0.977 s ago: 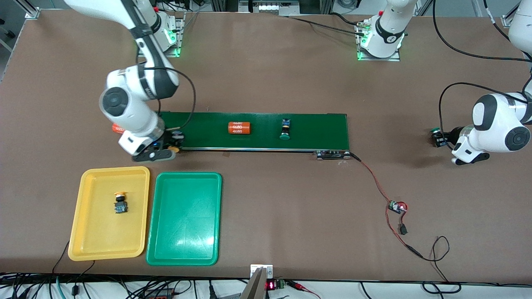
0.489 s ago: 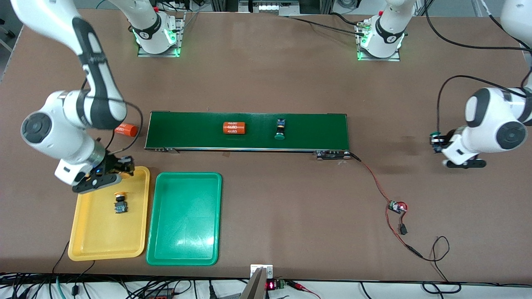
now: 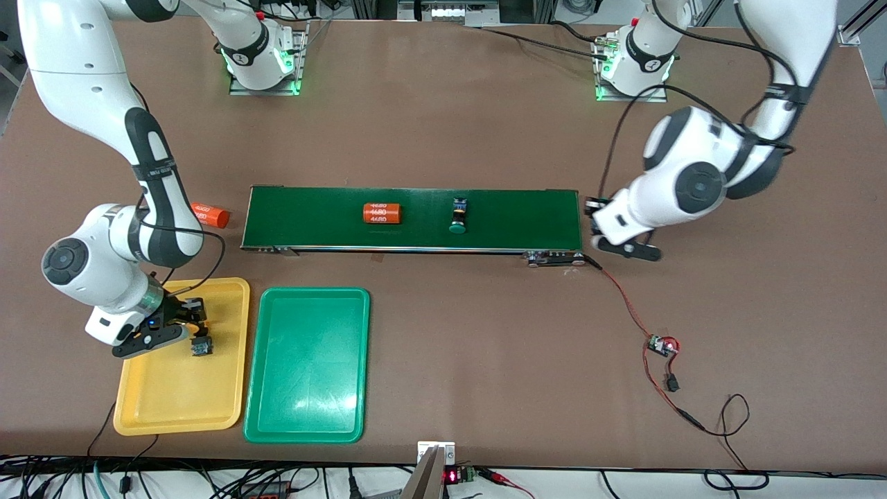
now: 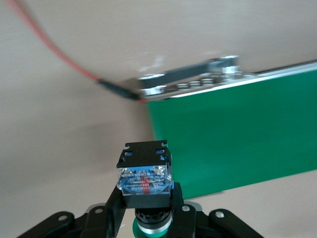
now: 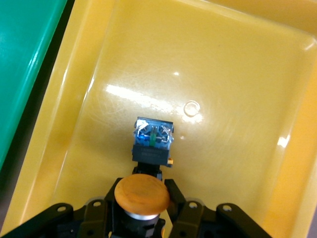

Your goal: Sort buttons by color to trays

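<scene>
My right gripper (image 3: 191,310) hangs low over the yellow tray (image 3: 173,398), shut on a yellow-orange-capped button (image 5: 142,194). A second button (image 5: 153,141) of that colour lies in the tray just beside it, its black-and-blue body (image 3: 201,348) showing. My left gripper (image 3: 594,208) is at the conveyor belt's (image 3: 416,218) end toward the left arm, shut on a button (image 4: 144,181) with a green cap. Another green button (image 3: 457,215) lies on the belt. The green tray (image 3: 306,416) beside the yellow one holds nothing.
An orange cylinder (image 3: 382,213) with white print lies on the belt, and another (image 3: 210,215) lies on the table off the belt's end toward the right arm. A small circuit board (image 3: 662,344) with red and black wires lies toward the left arm's end.
My right gripper carried its yellow-orange button from the belt's end to over the yellow tray. My left arm swung in to the belt's end with its green button. Cylinder and green button drifted along the belt.
</scene>
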